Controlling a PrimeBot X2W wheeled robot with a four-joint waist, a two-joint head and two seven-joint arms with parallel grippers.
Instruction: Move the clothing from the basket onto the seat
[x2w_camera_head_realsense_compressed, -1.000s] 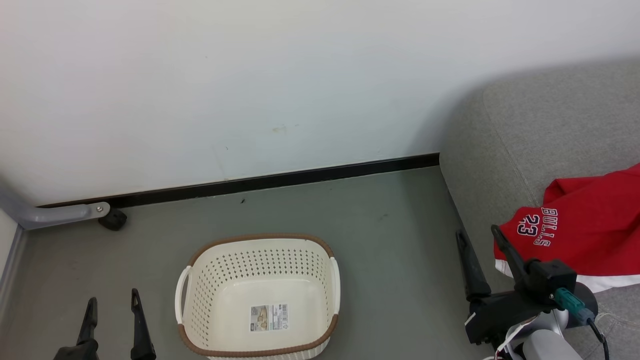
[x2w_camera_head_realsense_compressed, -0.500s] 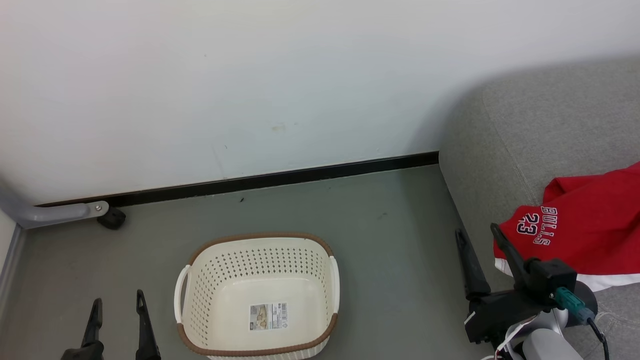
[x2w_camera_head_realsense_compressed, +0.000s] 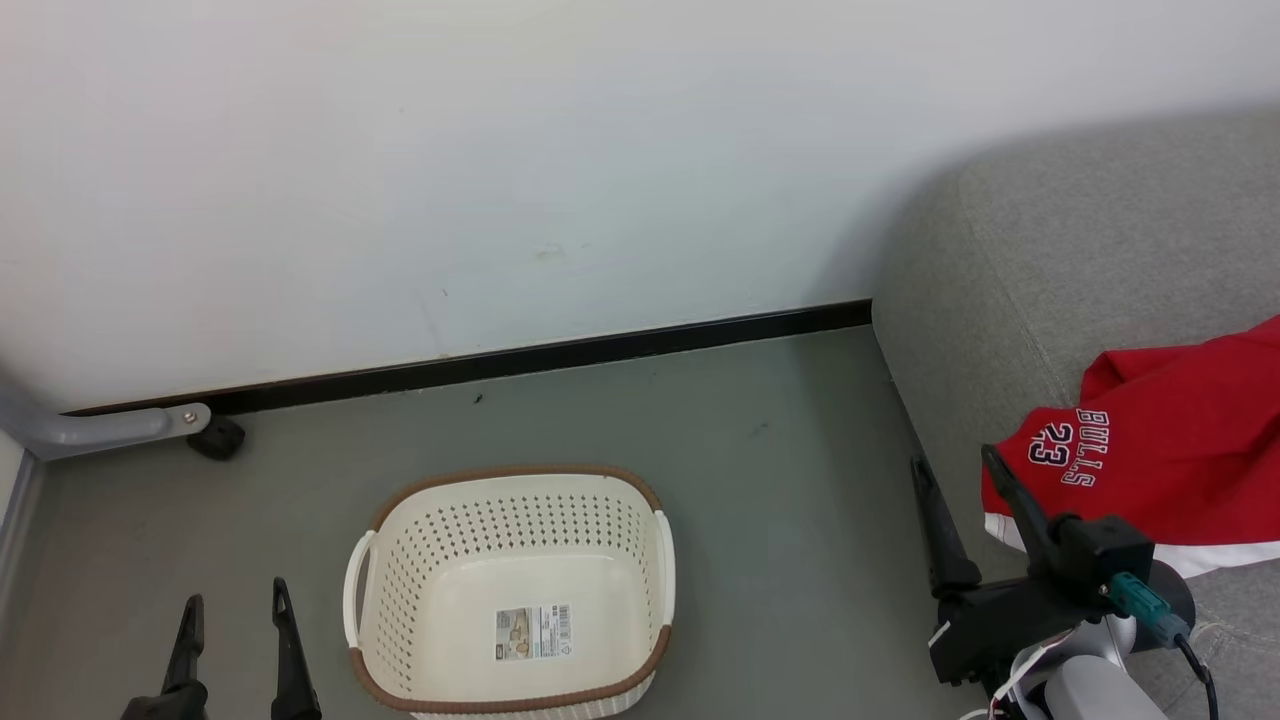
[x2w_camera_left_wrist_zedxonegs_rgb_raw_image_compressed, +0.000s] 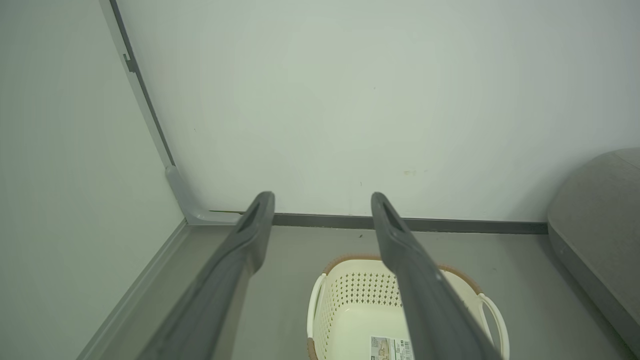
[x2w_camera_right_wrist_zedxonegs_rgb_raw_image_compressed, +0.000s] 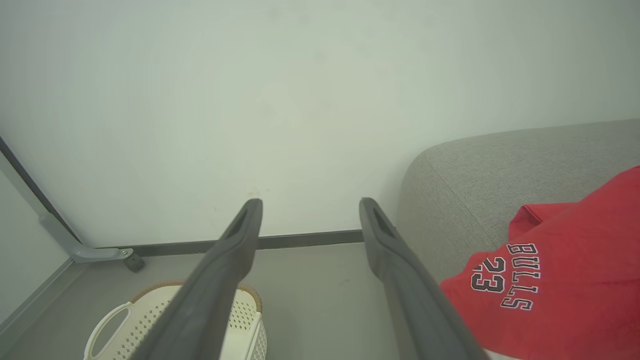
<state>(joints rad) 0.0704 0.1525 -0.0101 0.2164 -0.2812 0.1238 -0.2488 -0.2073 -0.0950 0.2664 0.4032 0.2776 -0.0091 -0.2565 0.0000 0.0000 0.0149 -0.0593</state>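
Your biggest piece is the seat (x2w_camera_head_realsense_compressed: 1080, 240), the grey sofa on the right. The clothing (x2w_camera_head_realsense_compressed: 1190, 450) lies on it near its left edge: a red garment printed BULLS 23, white hem toward you, which is where the task wants it. The basket (x2w_camera_head_realsense_compressed: 515, 471) sits on the floor (x2w_camera_head_realsense_compressed: 780, 470) left of the seat and well apart from it. It holds nothing but its paper label (x2w_camera_head_realsense_compressed: 535, 632), so I judge the transfer finished as far as these views reach. That would explain your arms. The right gripper (x2w_camera_head_realsense_compressed: 952, 462) hovers just beside the garment's near-left corner, its fingers (x2w_camera_right_wrist_zedxonegs_rgb_raw_image_compressed: 400, 280) spread with nothing between them. The left gripper (x2w_camera_head_realsense_compressed: 235, 598) hangs near-left of the basket, fingers likewise apart and empty. Around them, a plain white wall (x2w_camera_head_realsense_compressed: 500, 150) closes the far side, and the smooth grey floor runs up to a dark skirting strip (x2w_camera_head_realsense_compressed: 600, 352). At far left a grey bracket (x2w_camera_head_realsense_compressed: 100, 428) ends in a small black castor (x2w_camera_head_realsense_compressed: 215, 438).
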